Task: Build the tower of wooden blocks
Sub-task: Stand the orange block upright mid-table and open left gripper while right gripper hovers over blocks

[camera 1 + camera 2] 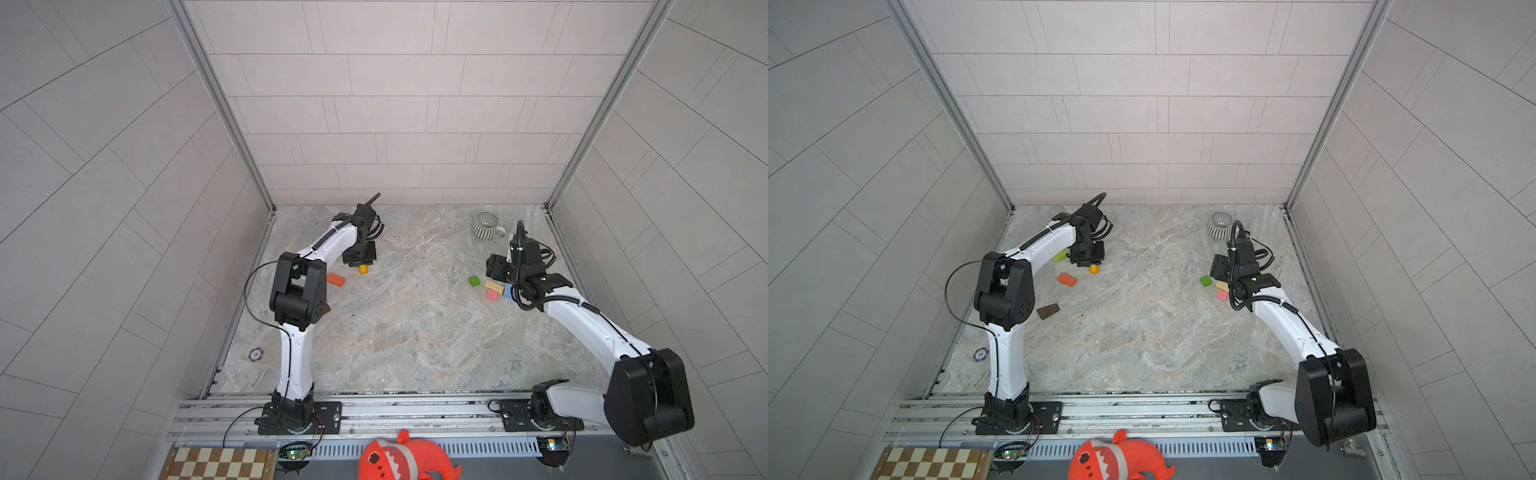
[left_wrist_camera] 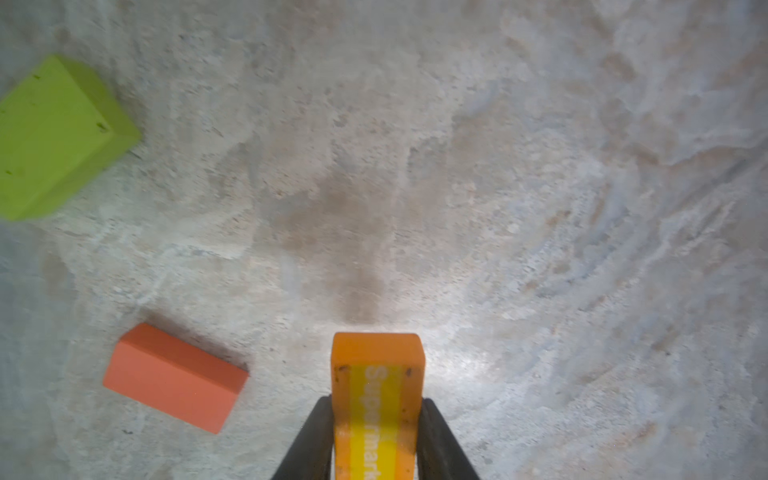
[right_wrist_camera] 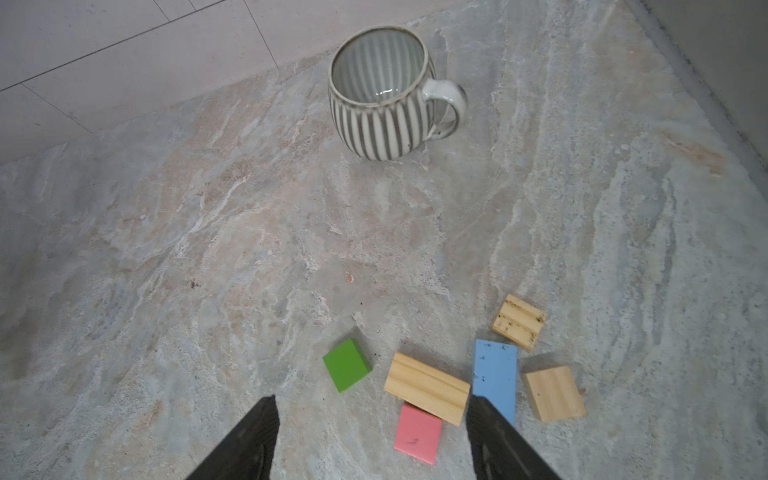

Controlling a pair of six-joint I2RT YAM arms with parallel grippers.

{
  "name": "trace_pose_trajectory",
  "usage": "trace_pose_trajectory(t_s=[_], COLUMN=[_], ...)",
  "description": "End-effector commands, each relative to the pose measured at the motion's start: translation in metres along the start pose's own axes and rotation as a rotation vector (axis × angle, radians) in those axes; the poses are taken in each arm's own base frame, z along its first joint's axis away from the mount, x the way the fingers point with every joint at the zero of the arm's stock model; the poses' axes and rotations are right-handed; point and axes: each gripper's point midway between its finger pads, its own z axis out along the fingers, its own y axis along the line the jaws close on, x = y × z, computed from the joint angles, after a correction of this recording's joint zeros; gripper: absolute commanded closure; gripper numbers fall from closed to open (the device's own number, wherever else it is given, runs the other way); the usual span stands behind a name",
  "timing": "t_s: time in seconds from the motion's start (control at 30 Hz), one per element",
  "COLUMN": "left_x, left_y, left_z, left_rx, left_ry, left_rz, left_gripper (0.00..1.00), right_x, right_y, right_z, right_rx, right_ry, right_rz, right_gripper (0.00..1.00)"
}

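At the near edge, in front of the metal rail [image 1: 395,411], a red plush toy [image 1: 407,459] and a chessboard [image 1: 220,463] are seen in both top views. Behind the rail, on the marbled worktop [image 1: 415,332], a poker chip [image 1: 256,354] is lying near the base of the left arm. The wood blocks are spread over the worktop in two groups, well apart, one on the left side and one on the right. On the left, a dark brown block [image 1: 1048,311] is shown in a top view beside the elbow of the arm. Farther back a red-orange block [image 2: 174,378] is laid flat. Just behind it the left gripper [image 2: 376,405] is closed on an orange lettered block [image 2: 377,353] with a yellow stripe, the jaws being pressed on its two long sides. Whether the free end of this block touches the worktop cannot be told. A lime green block [image 2: 54,137] is placed near, partly hidden by the arm in a top view. On the right, the right gripper [image 3: 372,401] is held over the second group with its jaws wide apart, and nothing is gripped. Here a pink block [image 3: 417,432] is nearest. Its far edge is overlapped by a long tan block [image 3: 426,388], and whether they touch cannot be told. A blue block [image 3: 494,374] lies just beside them, two square tan blocks [image 3: 555,392] near it, and a green block [image 3: 347,365] slightly apart. Farthest, near the back wall, a striped mug [image 3: 382,104] is standing upright.
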Motion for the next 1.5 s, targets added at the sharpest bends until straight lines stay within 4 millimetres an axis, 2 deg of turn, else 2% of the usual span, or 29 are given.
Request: trace_pose_trajectory(t_s=[0.0, 0.23, 0.47, 0.53, 0.6, 0.9, 1.07, 1.1, 1.17, 1.2, 1.27, 1.4, 1.47], left_x=[0.018, 0.049, 0.069, 0.072, 0.075, 0.075, 0.072, 0.071, 0.068, 0.068, 0.068, 0.077, 0.086], left_y=[-0.015, -0.044, -0.056, -0.059, -0.061, -0.065, -0.068, -0.069, -0.067, -0.063, -0.054, -0.04, -0.033], left_z=[-0.012, 0.003, 0.021, 0.025, 0.028, 0.036, 0.024, 0.019, 0.007, 0.002, -0.01, -0.032, -0.04], left_rx=[-0.031, -0.056, -0.068, -0.073, -0.074, -0.081, -0.058, -0.049, -0.041, -0.05, -0.067, -0.065, -0.056], left_ry=[0.0, 0.006, 0.014, 0.018, 0.024, 0.037, 0.019, 0.01, -0.012, -0.021, -0.04, -0.082, -0.109], left_rz=[-0.009, 0.016, 0.015, 0.019, 0.021, 0.037, 0.049, 0.057, 0.077, 0.092, 0.114, 0.149, 0.152], left_gripper=[0.67, 0.67, 0.67, 0.67, 0.66, 0.55, 0.45, 0.42, 0.28, 0.23, 0.16, 0.0, 0.0], right_x=[0.002, 0.024, 0.03, 0.031, 0.043, 0.045, 0.045, 0.044, 0.044, 0.048, 0.038, 0.037, 0.037], right_y=[-0.009, -0.016, -0.012, -0.012, -0.016, -0.018, -0.017, -0.017, -0.018, -0.019, -0.014, -0.014, -0.014], right_z=[-0.01, -0.021, -0.022, -0.022, -0.018, -0.018, -0.018, -0.018, -0.018, -0.017, -0.021, -0.024, -0.024], right_rx=[0.015, -0.003, -0.035, -0.036, -0.028, -0.022, -0.025, -0.025, -0.013, -0.008, -0.02, -0.006, 0.002], right_ry=[-0.051, -0.031, -0.016, -0.014, 0.012, 0.012, 0.017, 0.019, 0.03, 0.047, 0.039, 0.07, 0.089], right_rz=[0.038, 0.026, 0.034, 0.036, 0.033, 0.021, 0.01, 0.005, 0.006, 0.0, -0.002, -0.021, -0.041], right_gripper=[0.27, 0.27, 0.27, 0.27, 0.27, 0.27, 0.27, 0.27, 0.27, 0.28, 0.32, 0.36, 0.37])
